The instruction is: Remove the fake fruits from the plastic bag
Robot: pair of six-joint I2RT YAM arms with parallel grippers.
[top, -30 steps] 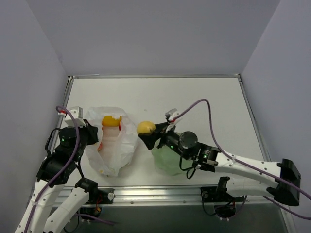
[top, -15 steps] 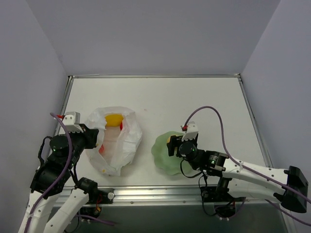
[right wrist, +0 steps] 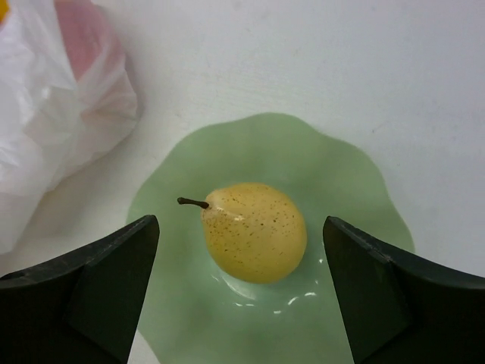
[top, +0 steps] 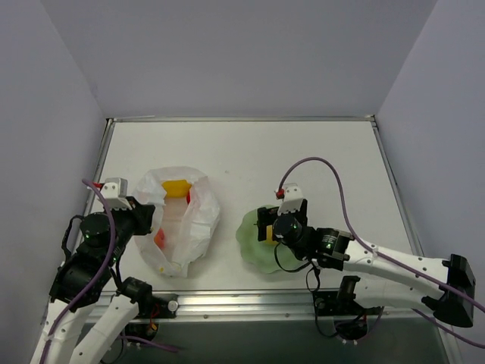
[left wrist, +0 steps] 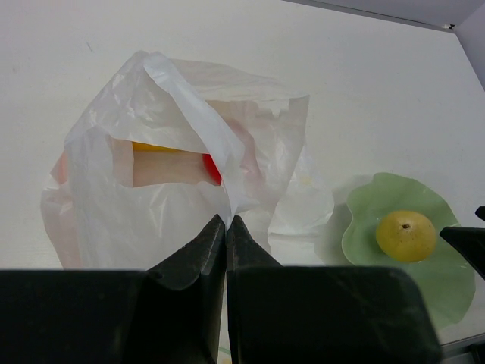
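White shells along left arm (top: pixel 95 235) and right arm (top: pixel 379 262), round black joint housings — tiny green lights. Purple cables (top: pixel 326 165) looping overhead; matte black wedge fingers (right wrist: pixel 83 292).

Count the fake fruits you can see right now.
4. A yellow pear lies on the green plate; a yellow fruit, a red one and an orange-red one show inside the plastic bag. More may be hidden in the bag.
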